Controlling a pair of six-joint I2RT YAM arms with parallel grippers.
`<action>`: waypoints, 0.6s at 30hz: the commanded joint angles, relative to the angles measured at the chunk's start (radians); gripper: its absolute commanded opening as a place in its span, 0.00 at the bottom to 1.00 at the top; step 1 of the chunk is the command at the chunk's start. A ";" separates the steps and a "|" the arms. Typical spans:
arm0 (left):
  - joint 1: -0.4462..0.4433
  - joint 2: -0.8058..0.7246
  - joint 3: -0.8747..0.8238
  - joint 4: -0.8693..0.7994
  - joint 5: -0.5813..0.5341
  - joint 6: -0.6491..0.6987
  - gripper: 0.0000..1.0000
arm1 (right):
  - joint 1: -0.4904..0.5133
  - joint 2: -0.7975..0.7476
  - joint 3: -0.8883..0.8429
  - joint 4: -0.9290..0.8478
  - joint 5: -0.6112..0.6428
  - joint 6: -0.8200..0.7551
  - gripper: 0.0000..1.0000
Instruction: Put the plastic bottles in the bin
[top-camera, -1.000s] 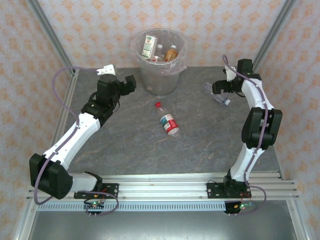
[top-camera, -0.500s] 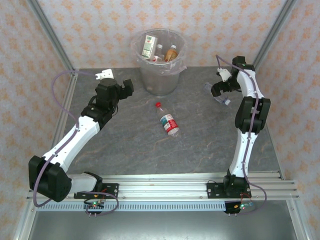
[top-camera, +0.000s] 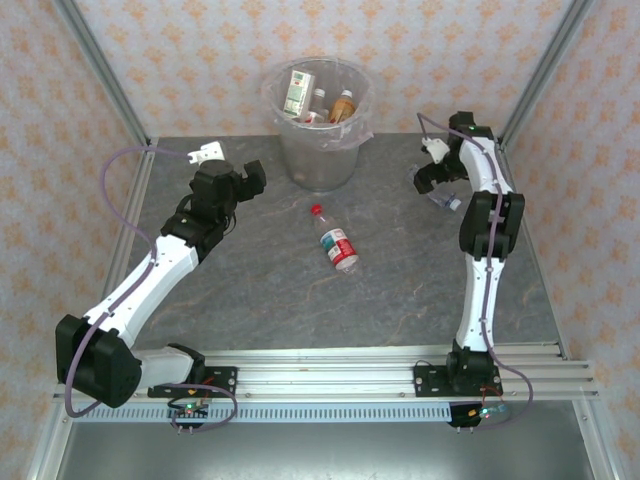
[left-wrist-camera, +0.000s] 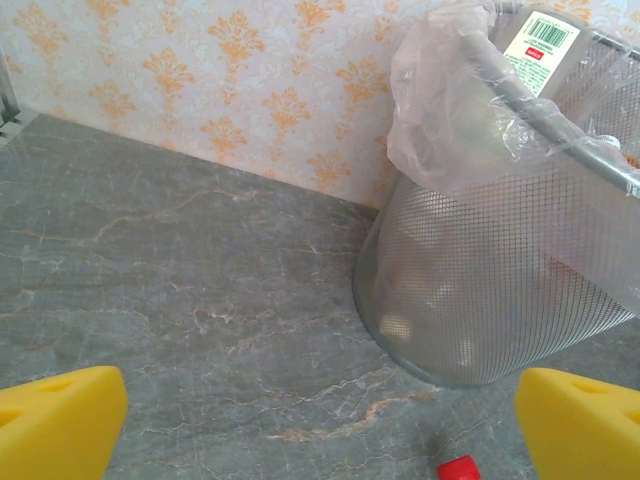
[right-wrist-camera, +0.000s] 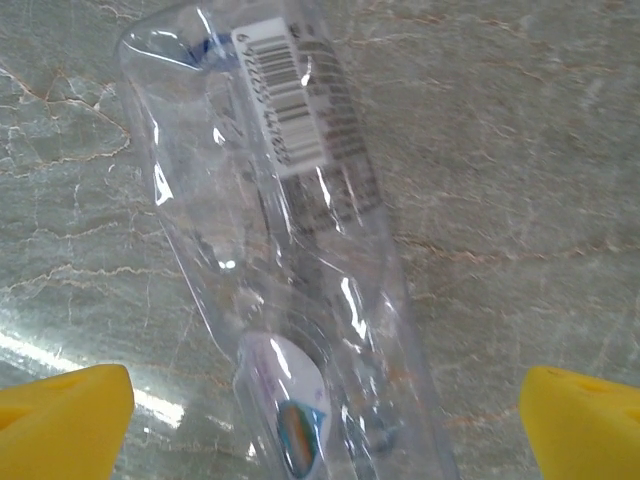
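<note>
The bin (top-camera: 318, 130), a wire-mesh basket lined with a clear bag, stands at the table's far middle and holds several plastic bottles, among them a green-white labelled one (top-camera: 297, 92) and an amber one (top-camera: 343, 105). A clear bottle with a red cap and red-white label (top-camera: 337, 243) lies on the table in front of the bin. My left gripper (top-camera: 250, 180) hangs open left of the bin (left-wrist-camera: 500, 250), and the red cap (left-wrist-camera: 459, 468) shows at the bottom edge. My right gripper (top-camera: 428, 180) is open just above a clear crushed bottle (right-wrist-camera: 290, 250) lying between its yellow fingertips (right-wrist-camera: 60, 420).
The grey marbled table (top-camera: 250, 290) is fenced by metal frame posts and patterned walls on three sides. The right-hand bottle (top-camera: 446, 201) lies near the far right corner. Open tabletop stretches from the red-capped bottle to the rail at the near edge.
The right arm has folded upright and its gripper has shifted a little left over the clear bottle. The left gripper has moved slightly back and left. No bottle has moved.
</note>
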 joint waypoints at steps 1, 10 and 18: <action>0.007 -0.013 -0.006 -0.014 -0.047 -0.014 1.00 | 0.022 0.042 0.042 -0.045 0.065 0.009 0.99; 0.007 -0.007 -0.003 -0.019 -0.034 -0.020 1.00 | 0.033 0.091 0.082 -0.101 -0.004 0.050 0.91; 0.007 0.008 -0.001 -0.012 -0.013 -0.036 1.00 | 0.053 0.107 0.036 -0.046 0.049 0.097 0.83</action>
